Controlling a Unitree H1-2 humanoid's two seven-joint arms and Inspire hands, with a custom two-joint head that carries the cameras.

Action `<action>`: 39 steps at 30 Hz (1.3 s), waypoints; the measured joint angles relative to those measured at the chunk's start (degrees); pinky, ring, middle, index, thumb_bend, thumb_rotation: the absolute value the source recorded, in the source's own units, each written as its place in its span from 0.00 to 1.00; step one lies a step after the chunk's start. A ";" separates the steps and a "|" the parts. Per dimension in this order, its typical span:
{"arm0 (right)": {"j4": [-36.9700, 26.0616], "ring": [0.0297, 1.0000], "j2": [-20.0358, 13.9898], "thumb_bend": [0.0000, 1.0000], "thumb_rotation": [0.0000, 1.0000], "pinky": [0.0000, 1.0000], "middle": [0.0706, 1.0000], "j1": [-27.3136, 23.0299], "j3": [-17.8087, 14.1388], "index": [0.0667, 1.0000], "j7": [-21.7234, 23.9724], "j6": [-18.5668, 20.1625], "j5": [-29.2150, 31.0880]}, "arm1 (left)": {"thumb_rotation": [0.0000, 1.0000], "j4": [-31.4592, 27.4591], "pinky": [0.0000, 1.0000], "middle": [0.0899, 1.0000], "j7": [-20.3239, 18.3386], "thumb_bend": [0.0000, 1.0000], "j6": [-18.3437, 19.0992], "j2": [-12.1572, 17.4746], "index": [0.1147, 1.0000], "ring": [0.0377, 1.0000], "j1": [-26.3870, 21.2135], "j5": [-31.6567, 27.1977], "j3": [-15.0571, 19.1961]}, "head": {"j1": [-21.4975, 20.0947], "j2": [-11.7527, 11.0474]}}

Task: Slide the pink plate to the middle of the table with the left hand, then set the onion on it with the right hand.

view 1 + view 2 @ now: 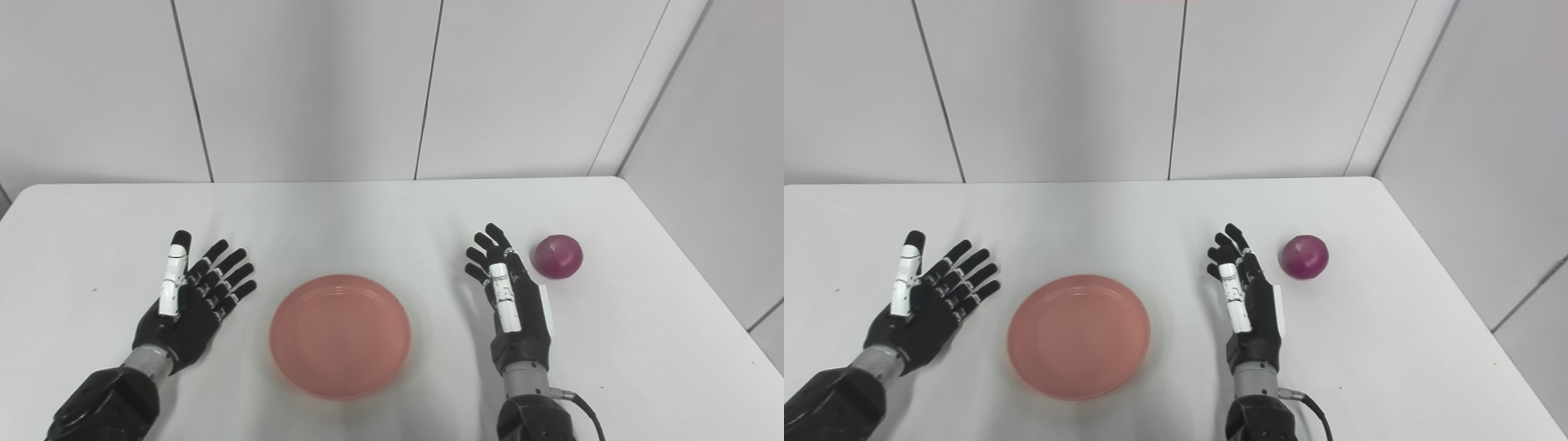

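The pink plate [340, 335] lies flat and empty on the white table [380, 220], near the front middle. My left hand [190, 300] is open, palm up, a short way left of the plate and apart from it. My right hand [511, 294] is open, fingers pointing away, right of the plate. The purple-red onion [557, 256] sits on the table just right of my right hand's fingertips, apart from them. The same scene shows in the right eye view: plate [1078, 335], onion [1304, 257], left hand [928, 300], right hand [1246, 297].
The table's right edge [704, 282] runs a short way right of the onion. White wall panels [306, 86] stand behind the table. A cable [588, 407] trails from my right wrist.
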 measured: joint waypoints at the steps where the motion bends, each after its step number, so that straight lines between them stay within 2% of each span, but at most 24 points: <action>1: 0.27 0.81 0.00 0.74 0.77 0.77 0.84 -0.06 0.06 0.88 -0.05 -0.03 -0.34 | 0.83 0.35 0.90 0.88 -0.29 0.73 -0.02 -0.04 0.91 0.88 -0.01 -0.03 0.29 | -1.13 -1.22; 3: 1.07 0.81 0.00 0.70 0.77 0.78 0.84 -0.12 0.25 0.89 -0.14 -0.25 -1.03 | 0.83 0.88 0.90 0.88 -0.47 0.72 -0.08 -0.09 0.91 0.88 -0.17 -0.16 0.84 | -1.14 -1.23; 6: 2.07 0.82 -0.01 0.66 0.78 0.79 0.84 -0.12 0.39 0.89 -0.17 -1.69 -1.61 | 0.86 0.93 0.91 0.89 0.05 0.69 -0.14 0.05 0.93 0.88 -0.19 -1.18 0.88 | -3.86 -4.21; 8: 3.06 0.81 -0.09 0.66 0.79 0.78 0.84 -0.18 0.65 0.89 -0.30 -3.66 -2.97 | 0.90 0.92 0.92 0.90 0.30 0.69 -0.21 0.21 0.94 0.88 -0.19 -1.23 0.66 | -3.87 -4.22; 9: 3.50 0.81 -0.17 0.66 0.80 0.77 0.83 -0.24 0.76 0.89 -0.39 -3.96 -3.57 | 0.91 0.92 0.93 0.90 0.41 0.69 -0.24 0.33 0.95 0.89 -0.21 -1.22 0.48 | -4.56 -5.00; 13: 5.61 0.80 -0.78 0.69 0.82 0.78 0.82 -0.38 0.86 0.89 -0.92 -6.55 -5.74 | 0.90 0.85 0.99 0.95 0.56 0.73 -0.35 0.59 1.00 0.94 -0.21 -1.05 0.02 | -5.63 -6.50; 14: 5.92 0.80 -1.04 0.70 0.83 0.77 0.81 -0.48 0.82 0.89 -1.14 -6.85 -6.42 | 0.88 0.86 1.00 0.96 0.50 0.76 -0.38 0.59 1.00 0.95 -0.21 -0.82 0.01 | -6.50 -7.72; 18: 6.89 0.81 -3.05 0.73 0.81 0.77 0.82 -1.65 0.85 0.88 -1.96 -7.97 -10.26 | 0.86 0.98 1.00 0.99 -0.42 0.77 -0.40 0.56 1.00 0.98 -0.20 1.05 0.20 | -6.59 -8.00; 19: 6.99 0.81 -3.84 0.73 0.80 0.76 0.82 -1.99 0.85 0.87 -2.13 -8.04 -11.16 | 0.86 1.00 1.00 1.00 -0.66 0.77 -0.40 0.52 1.00 0.98 -0.19 1.53 0.32 | -6.68 -8.87; 21: 7.05 0.81 -4.99 0.74 0.79 0.75 0.83 -2.38 0.77 0.87 -2.45 -8.68 -12.71 | 0.86 1.20 1.00 1.00 -1.55 0.78 -0.40 0.50 1.00 0.99 -0.14 2.03 0.78 | -6.77 -9.23; 24: 7.06 0.79 -6.53 0.73 0.80 0.73 0.82 -2.62 0.53 0.87 -3.19 -9.80 -15.50 | 0.87 1.26 1.00 0.99 -2.06 0.77 -0.40 0.45 1.00 0.98 -0.10 3.15 1.08 | -6.85 -9.58; 30: 6.92 0.79 -10.37 0.77 0.80 0.73 0.82 -3.91 0.78 0.86 -4.97 -9.83 -25.55 | 0.89 1.18 1.00 0.99 -2.15 0.77 -0.59 0.28 1.00 0.99 -0.01 4.10 0.93 | -7.29 -10.54; 32: 6.80 0.79 -11.50 0.83 0.77 0.69 0.82 -4.60 0.71 0.85 -5.28 -9.82 -27.77 | 0.88 1.18 1.00 0.99 -2.21 0.77 -0.66 0.28 1.00 0.99 0.02 4.18 0.92 | -7.21 -11.07; 38: 4.73 0.74 -14.66 0.85 0.75 0.65 0.82 -6.68 0.50 0.85 -5.46 -9.36 -35.22 | 0.88 1.24 1.00 1.00 -2.39 0.76 -0.74 -0.01 1.00 0.99 0.08 4.17 1.23 | -6.86 -11.51; 39: 4.57 0.75 -15.17 0.86 0.77 0.65 0.83 -7.05 0.41 0.86 -5.23 -8.90 -36.46 | 0.89 1.27 1.00 0.99 -2.40 0.76 -0.75 -0.08 1.00 0.99 0.09 4.19 1.27 | -6.77 -11.69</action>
